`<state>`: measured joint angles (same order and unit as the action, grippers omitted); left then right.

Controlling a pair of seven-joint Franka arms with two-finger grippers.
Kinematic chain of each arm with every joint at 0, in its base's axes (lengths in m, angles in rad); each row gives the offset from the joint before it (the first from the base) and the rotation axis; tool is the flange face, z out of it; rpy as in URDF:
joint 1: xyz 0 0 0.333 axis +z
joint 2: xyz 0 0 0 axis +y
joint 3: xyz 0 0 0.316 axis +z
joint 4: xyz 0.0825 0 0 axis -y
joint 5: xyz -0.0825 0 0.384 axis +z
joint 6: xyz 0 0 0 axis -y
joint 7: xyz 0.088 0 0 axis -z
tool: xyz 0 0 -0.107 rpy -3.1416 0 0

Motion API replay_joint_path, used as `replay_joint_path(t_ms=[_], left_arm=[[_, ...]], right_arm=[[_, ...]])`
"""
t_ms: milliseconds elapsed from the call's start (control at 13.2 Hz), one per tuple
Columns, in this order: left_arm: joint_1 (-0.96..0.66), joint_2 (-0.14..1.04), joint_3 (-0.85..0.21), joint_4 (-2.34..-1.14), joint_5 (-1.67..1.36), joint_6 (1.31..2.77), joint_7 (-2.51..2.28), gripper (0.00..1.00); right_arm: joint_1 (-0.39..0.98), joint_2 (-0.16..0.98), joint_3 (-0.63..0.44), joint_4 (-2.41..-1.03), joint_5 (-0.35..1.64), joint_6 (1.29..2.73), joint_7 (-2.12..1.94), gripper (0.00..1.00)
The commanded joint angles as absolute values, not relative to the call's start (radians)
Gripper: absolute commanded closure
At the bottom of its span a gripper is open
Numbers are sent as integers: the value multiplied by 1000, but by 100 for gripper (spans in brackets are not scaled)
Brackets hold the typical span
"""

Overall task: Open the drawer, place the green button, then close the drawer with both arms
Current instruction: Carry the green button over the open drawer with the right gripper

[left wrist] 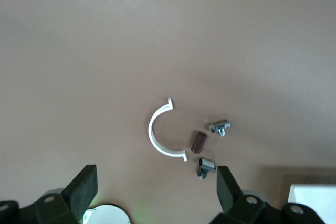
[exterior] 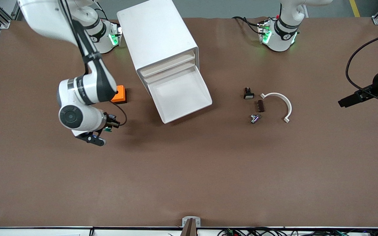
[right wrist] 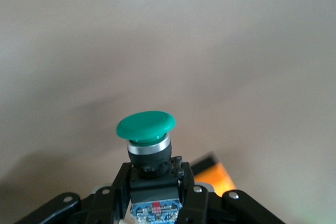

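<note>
The white cabinet point(exterior: 157, 36) stands at the back of the table with one lower drawer point(exterior: 179, 95) pulled out and empty. My right gripper point(exterior: 105, 128) hangs over the table beside the orange cube point(exterior: 119, 94), toward the right arm's end from the drawer. It is shut on the button point(right wrist: 146, 125), green cap outward, black-and-blue body between the fingers point(right wrist: 118, 190). My left gripper point(left wrist: 155, 178) is open and empty, high over the left arm's end of the table. In the front view only its hand point(exterior: 372, 88) shows at the edge.
Beside the drawer toward the left arm's end lie a black piece with a white face point(exterior: 248, 94), a brown piece point(exterior: 260, 106), a small metal part point(exterior: 255, 118) and a white curved clip point(exterior: 282, 103). The clip also shows in the left wrist view point(left wrist: 156, 135).
</note>
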<state>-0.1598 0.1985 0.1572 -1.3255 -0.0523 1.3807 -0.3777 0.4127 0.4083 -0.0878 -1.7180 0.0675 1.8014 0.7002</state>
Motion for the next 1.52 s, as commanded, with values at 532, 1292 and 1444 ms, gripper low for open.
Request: replay_joint_path(t_ms=[532,1292,1444], left_arm=[[-160,59,89,-1520,-60,1442,-258,0],[-150,49,34,-1534,-58,1468,-282,0],[-108,46,9,-1537,-60,1468,-281,0]], right_arm=[[722,494,-97,-1551,262,1903,1644,82],[824,601,-97,-1555,411,1980,1681,82],[844,620,-97,-1554,410,1983,1680,81]])
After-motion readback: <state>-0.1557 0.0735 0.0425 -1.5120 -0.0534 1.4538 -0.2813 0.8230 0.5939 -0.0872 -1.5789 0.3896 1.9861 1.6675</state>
